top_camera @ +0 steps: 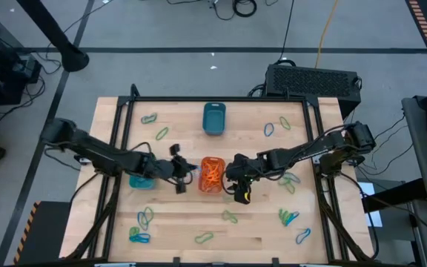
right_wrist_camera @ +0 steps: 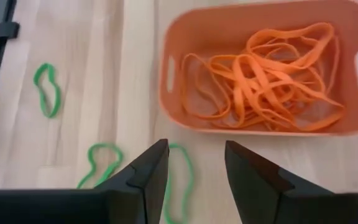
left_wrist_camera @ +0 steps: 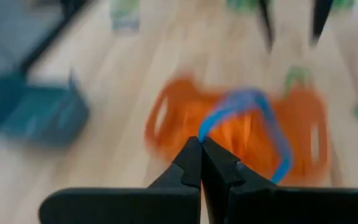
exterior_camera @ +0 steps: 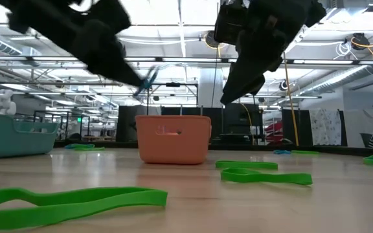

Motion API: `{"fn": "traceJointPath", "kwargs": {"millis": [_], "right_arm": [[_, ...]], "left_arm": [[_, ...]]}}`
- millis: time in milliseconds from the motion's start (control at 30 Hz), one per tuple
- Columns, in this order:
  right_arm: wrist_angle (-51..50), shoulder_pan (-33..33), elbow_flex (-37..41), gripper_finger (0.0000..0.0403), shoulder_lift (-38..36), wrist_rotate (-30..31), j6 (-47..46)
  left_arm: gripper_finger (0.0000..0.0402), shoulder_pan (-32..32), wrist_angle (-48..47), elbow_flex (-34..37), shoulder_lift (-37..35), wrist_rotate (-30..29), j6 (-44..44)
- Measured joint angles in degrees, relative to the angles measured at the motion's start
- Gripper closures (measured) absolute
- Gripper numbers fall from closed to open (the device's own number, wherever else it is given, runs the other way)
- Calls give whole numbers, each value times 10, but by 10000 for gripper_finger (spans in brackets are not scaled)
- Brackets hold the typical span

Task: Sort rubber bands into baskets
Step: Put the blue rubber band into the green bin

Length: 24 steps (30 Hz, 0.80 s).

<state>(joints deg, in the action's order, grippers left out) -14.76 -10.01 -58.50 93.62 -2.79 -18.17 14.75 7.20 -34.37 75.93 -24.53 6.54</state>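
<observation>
1. Spanning most of the high view: a pale wooden table [top_camera: 184, 222], seen from straight above, with both dark arms reaching in toward its centre.
2. Sitting at the table's middle: an orange basket [top_camera: 211, 175] holding a tangle of orange bands [right_wrist_camera: 272, 74], the tangle showing clearly from the right wrist and from above; the low view giving just the basket's outer wall.
3. Standing near the far edge: a dark teal basket [top_camera: 213, 118]. Lying under the left arm: a turquoise basket [top_camera: 141, 181], mostly hidden from above.
4. Hovering just left of the orange basket: the left gripper [top_camera: 181, 178], jaws pressed together and pinching a blue rubber band [left_wrist_camera: 253, 124]. Showing plainly in the left wrist view, the loop dangling in front of the orange basket; appearing as only a small blue wisp in the low view.
5. Hanging just right of the orange basket: the right gripper [right_wrist_camera: 194, 168], jaws apart and holding nothing.
6. Lying scattered across the wood: loose green and blue bands [top_camera: 288, 216], with one green band [right_wrist_camera: 179, 177] directly below the right fingers.
</observation>
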Motion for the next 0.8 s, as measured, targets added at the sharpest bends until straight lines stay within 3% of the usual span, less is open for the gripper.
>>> {"fn": "traceJointPath", "kwargs": {"millis": [200, 467, 633, 800], "right_arm": [[8, -19, 0, 252, 3, 3, 2], [14, -30, 0, 252, 4, 17, 17], [14, -30, 0, 252, 4, 16, 17], [15, -30, 0, 252, 4, 16, 14]], "left_arm": [[401, 31, -330, 1, -116, 14, 222], [401, 53, -611, 0, -173, 69, 501], [401, 53, -721, 1, -159, 101, 578], [399, 51, -717, 1, -140, 102, 576]]}}
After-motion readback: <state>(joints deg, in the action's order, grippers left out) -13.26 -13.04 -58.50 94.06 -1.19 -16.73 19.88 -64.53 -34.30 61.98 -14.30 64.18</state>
